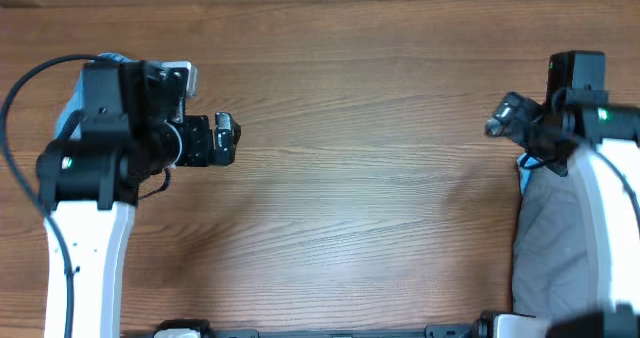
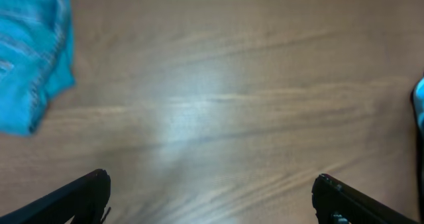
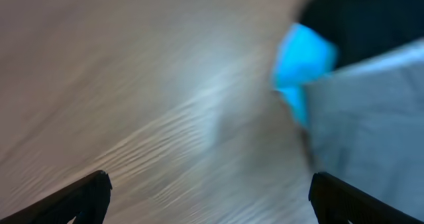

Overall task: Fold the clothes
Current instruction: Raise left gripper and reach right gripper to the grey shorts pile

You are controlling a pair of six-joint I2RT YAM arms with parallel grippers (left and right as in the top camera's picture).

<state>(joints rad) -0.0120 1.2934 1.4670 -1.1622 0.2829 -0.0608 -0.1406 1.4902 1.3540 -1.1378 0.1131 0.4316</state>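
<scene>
Grey cloth shorts lie bunched at the table's right edge, partly under my right arm. In the blurred right wrist view the grey cloth lies right of the jaws, with a light-blue piece and a black garment beyond it. Light-blue denim lies at the upper left of the left wrist view. My left gripper is open over bare wood. My right gripper is open too, over wood just left of the grey shorts.
The wooden table stretches between the two arms. A black cable loops by the left arm. Another blue edge shows at the right border of the left wrist view.
</scene>
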